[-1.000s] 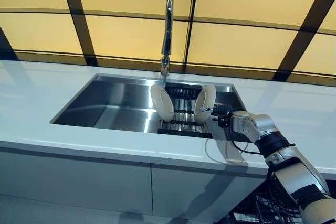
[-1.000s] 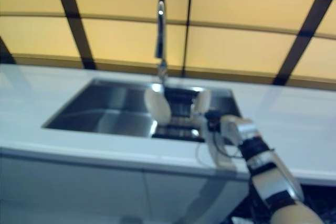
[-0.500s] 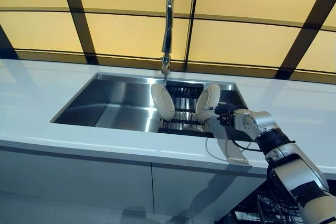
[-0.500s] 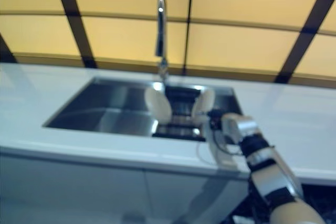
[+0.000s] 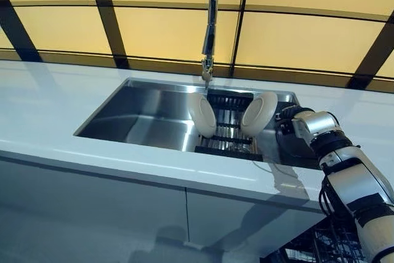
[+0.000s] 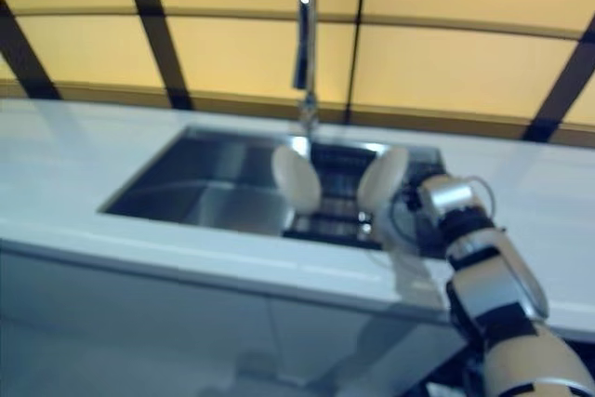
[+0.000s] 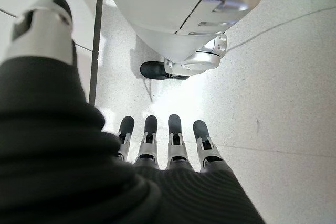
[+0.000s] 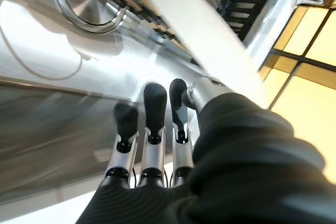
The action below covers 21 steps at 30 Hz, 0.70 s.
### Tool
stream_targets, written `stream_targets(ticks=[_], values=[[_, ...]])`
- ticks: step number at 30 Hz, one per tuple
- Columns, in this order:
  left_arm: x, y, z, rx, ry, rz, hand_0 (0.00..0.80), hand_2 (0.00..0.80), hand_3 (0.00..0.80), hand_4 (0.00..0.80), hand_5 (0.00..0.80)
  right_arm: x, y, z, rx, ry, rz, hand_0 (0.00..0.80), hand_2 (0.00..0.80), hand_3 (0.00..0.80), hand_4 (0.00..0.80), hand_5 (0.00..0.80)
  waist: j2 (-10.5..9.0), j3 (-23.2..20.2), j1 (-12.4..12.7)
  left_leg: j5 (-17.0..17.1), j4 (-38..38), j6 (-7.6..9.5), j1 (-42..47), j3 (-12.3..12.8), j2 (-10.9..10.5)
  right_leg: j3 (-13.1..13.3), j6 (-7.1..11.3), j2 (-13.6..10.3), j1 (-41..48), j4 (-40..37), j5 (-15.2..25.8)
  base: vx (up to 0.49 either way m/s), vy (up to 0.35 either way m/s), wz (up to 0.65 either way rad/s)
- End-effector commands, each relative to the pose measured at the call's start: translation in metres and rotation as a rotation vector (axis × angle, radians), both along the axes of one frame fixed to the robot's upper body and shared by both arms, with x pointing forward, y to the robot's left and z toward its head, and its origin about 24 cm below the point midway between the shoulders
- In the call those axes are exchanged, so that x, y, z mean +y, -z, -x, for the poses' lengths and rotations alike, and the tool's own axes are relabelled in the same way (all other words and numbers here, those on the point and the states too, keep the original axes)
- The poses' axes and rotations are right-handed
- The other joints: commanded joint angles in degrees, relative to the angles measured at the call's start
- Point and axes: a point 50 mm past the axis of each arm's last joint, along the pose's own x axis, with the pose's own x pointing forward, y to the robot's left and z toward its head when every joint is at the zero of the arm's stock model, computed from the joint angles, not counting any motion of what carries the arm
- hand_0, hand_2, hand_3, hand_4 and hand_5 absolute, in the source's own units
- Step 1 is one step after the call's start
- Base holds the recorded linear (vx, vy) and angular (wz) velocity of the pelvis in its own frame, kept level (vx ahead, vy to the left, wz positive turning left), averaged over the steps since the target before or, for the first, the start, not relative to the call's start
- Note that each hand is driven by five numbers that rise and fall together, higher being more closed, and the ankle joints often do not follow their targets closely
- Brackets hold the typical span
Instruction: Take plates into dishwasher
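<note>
Left eye view: white counter, steel sink, yellow panel wall.

left plate: cream, round, on edge in the sink's dark rack, tilted.
right plate: cream, round, on edge, tilted, at rack's right end.

Silver-grey right arm, black bands, dark ribbed wrist cover

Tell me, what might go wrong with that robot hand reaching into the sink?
The right robot hand sits just right of the right cream plate, with no firm grip visible, so the plate could slip and hit the steel sink. It might also tip toward the left cream plate in the black rack.
</note>
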Motion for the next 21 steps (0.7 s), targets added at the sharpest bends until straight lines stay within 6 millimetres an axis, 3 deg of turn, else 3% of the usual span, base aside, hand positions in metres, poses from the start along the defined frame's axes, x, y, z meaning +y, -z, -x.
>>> stream_targets(ticks=[1, 15, 16, 17, 18, 21], values=[[0.007, -0.003, -0.010, 0.015, 0.132, -0.060, 0.000, 0.000, 0.000, 0.000, 0.000, -0.010, -0.059, -0.005, -0.148, -0.003, 0.177, 0.800, 0.800, 0.800, 0.800, 0.800, -3.35, -1.50, 1.71, -2.33, -0.19, -0.95, 0.23, 0.78, 0.37, 0.10, 5.31, -5.15, 0.76, 0.12, 0.66, 0.030, -0.007, 0.02], [0.012, -0.004, -0.006, 0.040, 0.129, -0.060, 0.000, 0.000, 0.000, 0.000, 0.000, -0.008, -0.046, -0.004, -0.143, -0.036, 0.053, 0.800, 0.800, 0.800, 0.800, 0.800, -3.66, -2.95, 0.14, -3.15, -0.19, -1.03, 2.10, 2.38, 0.51, 1.17, 5.33, -4.92, 1.95, -0.01, 0.19, 0.006, 0.000, -0.01], [0.013, -0.004, -0.006, 0.037, 0.131, -0.060, 0.000, 0.000, 0.000, 0.000, 0.000, -0.009, -0.044, -0.004, -0.139, -0.026, 0.040, 0.496, 0.496, 0.496, 0.496, 0.496, -3.69, -3.01, 0.08, -3.19, -0.19, -1.02, 2.15, 2.40, 0.50, 1.16, 5.30, -4.91, 2.01, -0.01, 0.14, 0.000, 0.000, 0.00], [0.013, -0.004, -0.007, 0.036, 0.132, -0.061, 0.000, 0.000, 0.000, 0.000, 0.000, -0.010, -0.043, -0.003, -0.132, -0.022, 0.034, 0.135, 0.135, 0.135, 0.135, 0.135, -3.70, -3.04, 0.04, -3.20, -0.19, -1.02, 2.18, 2.41, 0.50, 1.15, 5.28, -4.89, 2.04, -0.01, 0.11, 0.000, 0.000, 0.00], [0.012, -0.004, -0.007, 0.037, 0.134, -0.060, 0.000, 0.000, 0.000, 0.000, 0.000, -0.010, -0.040, -0.003, -0.118, -0.020, 0.019, 0.000, 0.000, 0.000, 0.000, 0.000, -3.73, -3.10, -0.03, -3.28, -0.19, -1.02, 2.25, 2.47, 0.50, 1.20, 5.30, -4.93, 2.08, -0.01, 0.07, 0.000, 0.000, 0.00], [0.012, -0.004, -0.008, 0.039, 0.132, -0.061, 0.000, 0.000, 0.000, 0.000, 0.000, -0.010, -0.037, -0.002, -0.101, -0.012, 0.016, 0.000, 0.000, 0.000, 0.000, 0.000, -3.74, -3.19, -0.29, -3.25, -0.19, -1.04, 2.39, 2.61, 0.52, 1.28, 5.31, -4.93, 2.15, -0.01, 0.11, 0.000, 0.000, 0.00]])
